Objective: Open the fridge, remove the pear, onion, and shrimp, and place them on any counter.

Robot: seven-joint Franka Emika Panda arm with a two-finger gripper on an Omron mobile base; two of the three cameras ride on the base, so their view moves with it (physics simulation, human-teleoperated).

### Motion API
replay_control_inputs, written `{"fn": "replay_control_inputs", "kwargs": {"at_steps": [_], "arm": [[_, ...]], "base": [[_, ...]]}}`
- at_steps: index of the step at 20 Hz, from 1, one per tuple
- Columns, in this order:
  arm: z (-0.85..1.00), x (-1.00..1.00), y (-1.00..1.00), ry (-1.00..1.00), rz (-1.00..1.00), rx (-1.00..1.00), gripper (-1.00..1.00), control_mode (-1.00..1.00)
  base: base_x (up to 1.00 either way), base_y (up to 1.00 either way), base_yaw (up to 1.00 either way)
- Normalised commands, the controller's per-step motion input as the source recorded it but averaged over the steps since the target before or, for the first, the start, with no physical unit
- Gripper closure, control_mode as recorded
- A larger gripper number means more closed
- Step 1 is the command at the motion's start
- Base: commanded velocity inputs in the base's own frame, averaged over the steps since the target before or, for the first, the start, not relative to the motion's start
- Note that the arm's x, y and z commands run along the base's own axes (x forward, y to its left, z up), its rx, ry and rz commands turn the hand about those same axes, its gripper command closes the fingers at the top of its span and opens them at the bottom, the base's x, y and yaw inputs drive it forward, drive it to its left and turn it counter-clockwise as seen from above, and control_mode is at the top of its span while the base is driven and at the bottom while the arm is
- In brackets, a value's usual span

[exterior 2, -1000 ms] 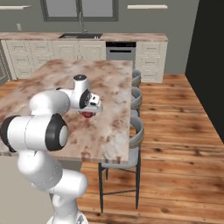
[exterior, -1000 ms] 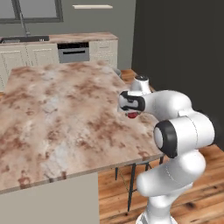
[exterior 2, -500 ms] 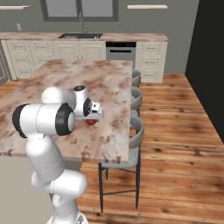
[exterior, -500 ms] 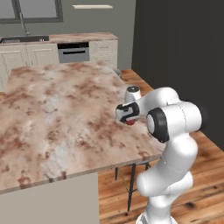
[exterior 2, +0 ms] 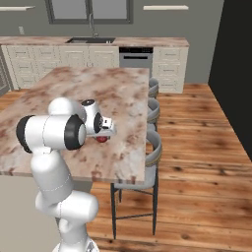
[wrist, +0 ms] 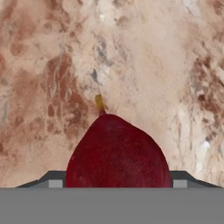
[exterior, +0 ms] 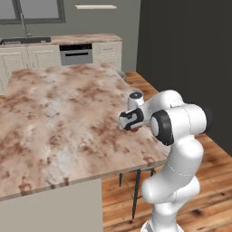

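1. A dark red pear [wrist: 117, 153] with a small yellow stem sits right between the two fingers of the gripper [wrist: 114, 183].
2. The stem points away from the hand.
3. The fingers stand wide apart, one on each side of the pear. They seem to hold it.
4. The gripper [exterior: 131, 121] is just above the counter [exterior: 54, 113], near its edge by the stools [exterior 2: 156, 147].
5. A bit of red [exterior 2: 102, 139] peeks out under the hand.

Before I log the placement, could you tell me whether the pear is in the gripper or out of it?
In: the pear sits between the fingertips of the gripper, over the counter; whether it touches the counter, cannot tell.
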Motion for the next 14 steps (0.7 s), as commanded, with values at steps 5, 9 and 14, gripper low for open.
{"fn": "replay_control_inputs", "kwargs": {"at_steps": [5, 9, 14], "arm": [[-0.08, 0.00, 0.00, 0.00, 0.00, 0.00, -1.00, -1.00], [-0.19, 0.08, 0.01, 0.00, 0.00, 0.00, -1.00, -1.00], [0.13, 0.00, 0.00, -0.06, 0.00, 0.03, -1.00, -1.00]], "base": [[0.00, 0.00, 0.00], [0.00, 0.00, 0.00], [0.00, 0.00, 0.00]]}}
